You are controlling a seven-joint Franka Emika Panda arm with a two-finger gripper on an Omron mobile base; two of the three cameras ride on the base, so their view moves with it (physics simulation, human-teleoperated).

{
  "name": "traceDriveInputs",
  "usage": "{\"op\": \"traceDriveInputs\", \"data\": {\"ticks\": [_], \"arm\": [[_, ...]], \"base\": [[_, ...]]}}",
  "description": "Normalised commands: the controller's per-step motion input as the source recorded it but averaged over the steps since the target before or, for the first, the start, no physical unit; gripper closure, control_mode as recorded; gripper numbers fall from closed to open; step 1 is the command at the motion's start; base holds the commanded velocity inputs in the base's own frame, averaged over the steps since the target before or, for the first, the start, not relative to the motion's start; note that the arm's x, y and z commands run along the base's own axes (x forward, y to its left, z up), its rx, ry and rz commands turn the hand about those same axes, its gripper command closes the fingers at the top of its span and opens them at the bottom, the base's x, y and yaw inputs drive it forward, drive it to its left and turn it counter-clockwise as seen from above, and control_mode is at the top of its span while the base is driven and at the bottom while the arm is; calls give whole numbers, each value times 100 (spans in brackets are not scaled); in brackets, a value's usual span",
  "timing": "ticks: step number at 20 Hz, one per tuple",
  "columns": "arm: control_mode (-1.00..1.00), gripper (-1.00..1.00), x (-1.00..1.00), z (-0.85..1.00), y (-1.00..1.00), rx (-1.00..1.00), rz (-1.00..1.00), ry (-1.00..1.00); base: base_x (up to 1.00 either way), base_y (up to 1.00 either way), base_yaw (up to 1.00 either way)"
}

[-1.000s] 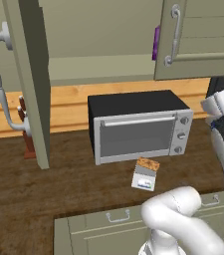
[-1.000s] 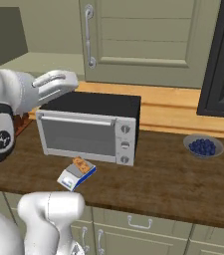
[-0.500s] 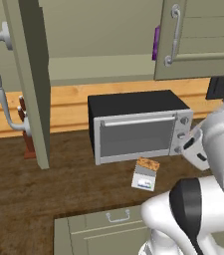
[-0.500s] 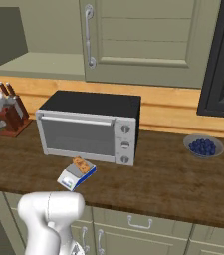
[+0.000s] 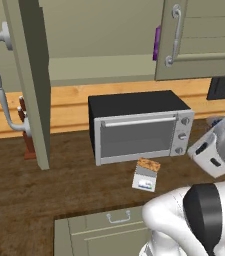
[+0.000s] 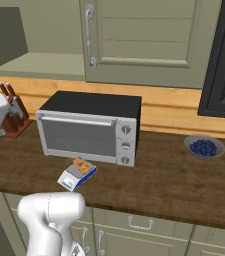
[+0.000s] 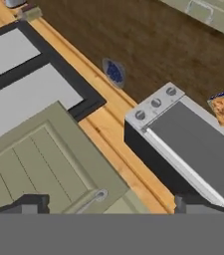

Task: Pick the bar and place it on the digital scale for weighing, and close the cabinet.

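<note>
White arm raised high, end effector (image 7: 106, 206) (fingers spread wide) beside the cabinet (image 7: 44, 164) door.

No readable text, label or number shows anywhere, not even on the digital scale (image 5: 145, 178) display.

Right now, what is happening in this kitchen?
The bar already lies on the digital scale in front of the toaster oven. One cabinet door hangs open on the left. The pincer is open and holds nothing, high up near the closed cabinet doors.
</note>
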Motion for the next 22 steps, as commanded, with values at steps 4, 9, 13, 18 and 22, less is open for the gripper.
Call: {"op": "traceDriveInputs", "data": {"ticks": [4, 9, 13, 18, 22], "arm": [[-100, -100, -11, 14, 48, -21, 5, 40], [-100, -100, -35, 1, 64, -30, 7, 41], [-100, -100, -50, 0, 56, -33, 10, 28], [-100, -100, -37, 0, 62, -35, 10, 31], [-100, -100, -37, -11, 66, -39, 14, 22]], "base": [[0, 0, 0], [0, 0, 0], [0, 0, 0], [0, 0, 0], [0, 0, 0]]}}
